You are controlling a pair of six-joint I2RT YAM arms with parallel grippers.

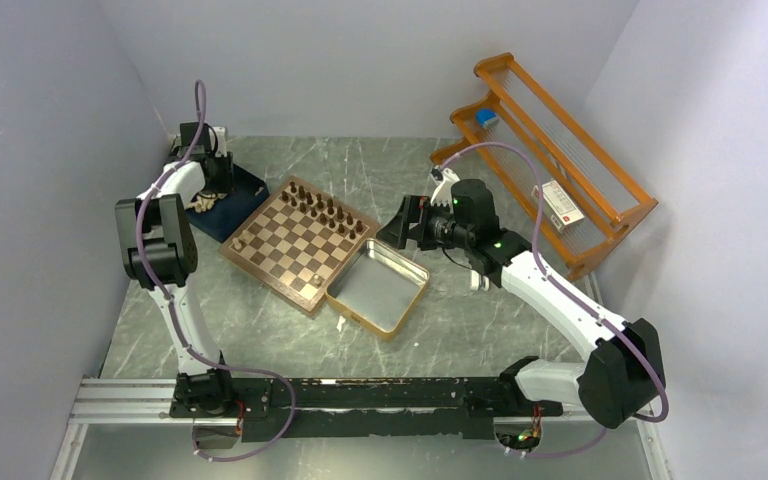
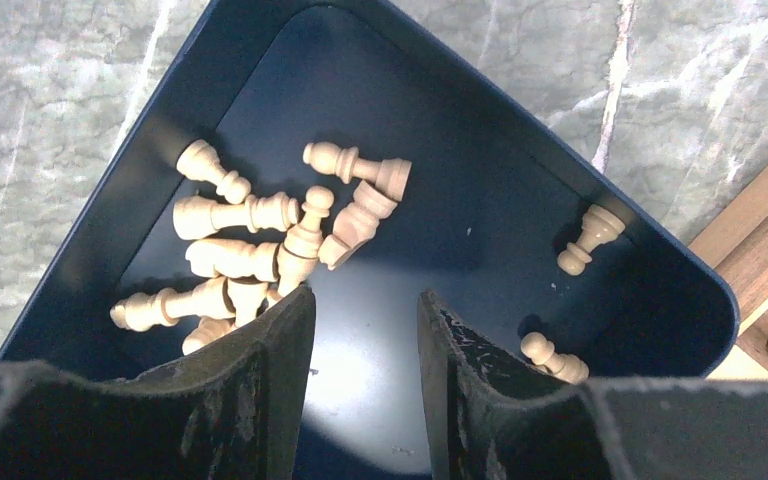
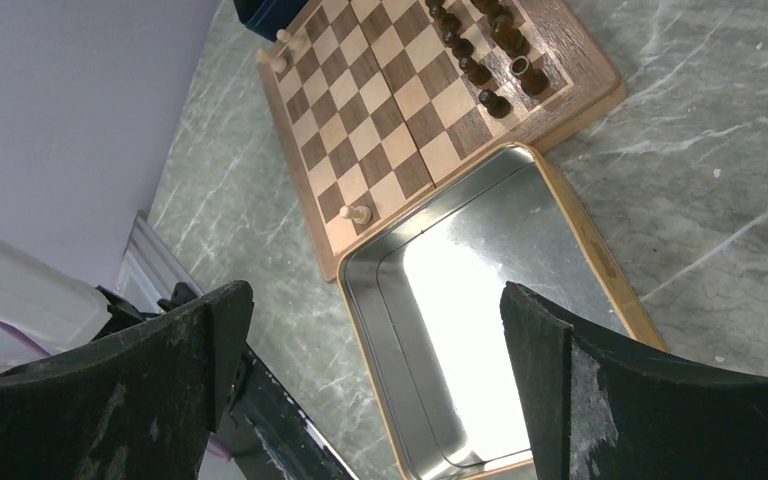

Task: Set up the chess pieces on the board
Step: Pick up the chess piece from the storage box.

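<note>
The wooden chessboard (image 1: 298, 243) lies mid-table, also in the right wrist view (image 3: 400, 100). Dark pieces (image 1: 325, 208) stand in two rows along its far right side (image 3: 480, 45). A few pale pieces stand on it: two at the left corner (image 3: 280, 50) and one near the tin (image 3: 358, 213). Several pale pieces (image 2: 260, 240) lie tumbled in the navy tray (image 2: 120, 220). My left gripper (image 2: 365, 300) is open and empty just above the tray floor, beside that pile. My right gripper (image 3: 375, 300) is open and empty, held above the tin.
The silver gold-rimmed tin (image 1: 378, 286) sits empty against the board's right corner, also in the right wrist view (image 3: 600, 250). An orange wooden rack (image 1: 550, 160) stands at the back right. The navy tray (image 1: 228, 205) lies at the board's left. Walls close three sides.
</note>
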